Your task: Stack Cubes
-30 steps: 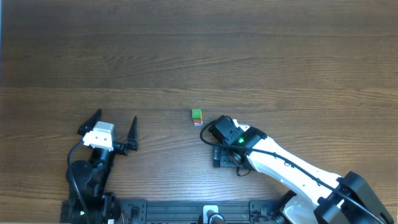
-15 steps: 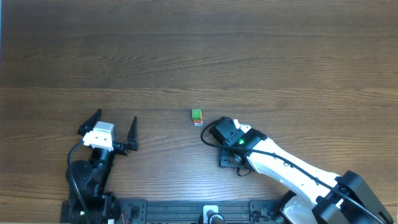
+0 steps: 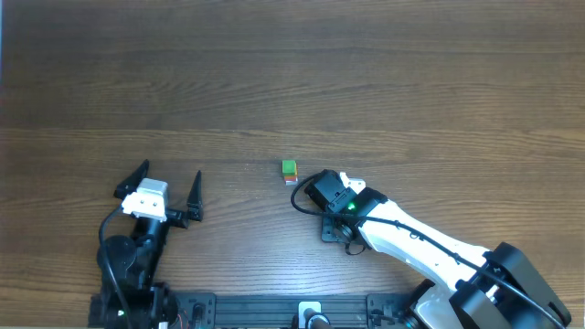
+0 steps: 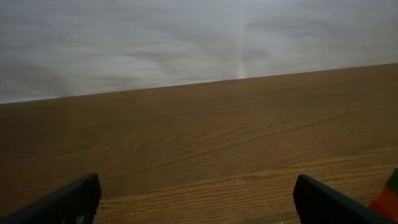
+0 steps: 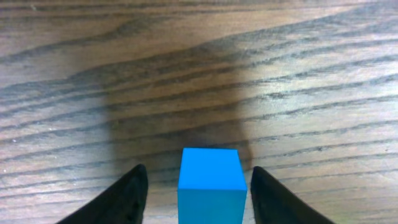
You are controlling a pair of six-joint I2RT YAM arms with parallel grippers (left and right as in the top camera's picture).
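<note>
A green cube (image 3: 289,167) sits on top of a red cube (image 3: 290,180) near the table's middle; a sliver of this stack (image 4: 389,194) shows in the left wrist view. A blue cube (image 5: 211,183) lies on the wood between the fingers of my right gripper (image 5: 199,200), which is closing, with a gap on one side of the cube. From above, the right gripper (image 3: 311,196) is low, just right of and nearer than the stack, and covers the blue cube. My left gripper (image 3: 166,180) stands open over bare wood at the left, holding nothing (image 4: 199,205).
The wooden table (image 3: 292,82) stretches wide beyond the stack and to both sides. A black rail (image 3: 292,306) with the arm bases runs along the near edge.
The right arm's wrist has shifted slightly left, toward the stack. The left arm and the green-on-red stack have not moved.
</note>
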